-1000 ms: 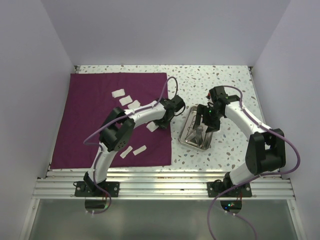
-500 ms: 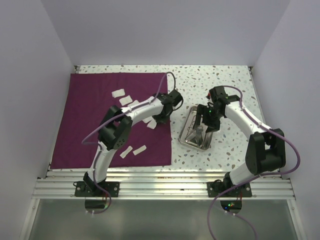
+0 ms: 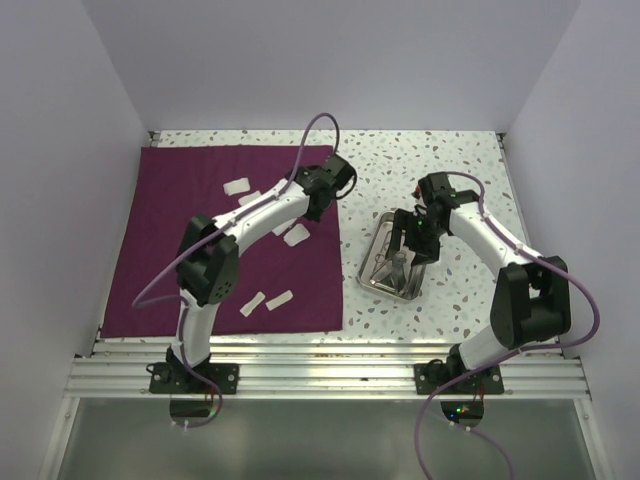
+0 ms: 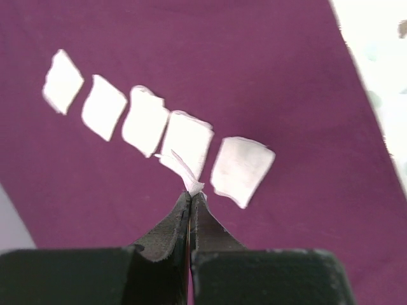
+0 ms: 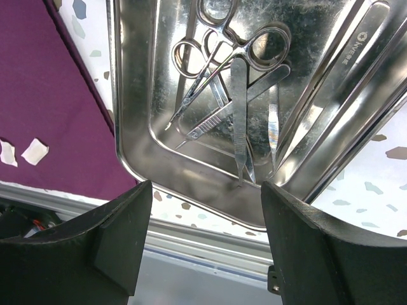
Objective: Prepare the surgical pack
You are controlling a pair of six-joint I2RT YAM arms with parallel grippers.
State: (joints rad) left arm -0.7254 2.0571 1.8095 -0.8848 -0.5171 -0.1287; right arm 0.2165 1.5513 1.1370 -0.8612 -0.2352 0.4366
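On the table's (image 3: 440,160) left, the maroon cloth (image 3: 170,240) is lying flat with gauze pads (image 4: 145,121) scattered on it. The left claw (image 4: 191,198) is pinching one gauze pad (image 4: 186,175) by its edge, fingers fully closed. Next it is probably needing a place on the cloth by the other pads. At the steel tray just right of the cloth, the right claw (image 5: 200,190) is hovering wide open, empty, over scissors (image 5: 198,81) and tweezers (image 5: 239,114).

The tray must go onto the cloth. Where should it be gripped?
Probably the raised rim of the steel tray, from above, one of the jaws inside and one outside: it lies flat and shallow, so only the rim offers a hold, and the instruments sit clear of it.
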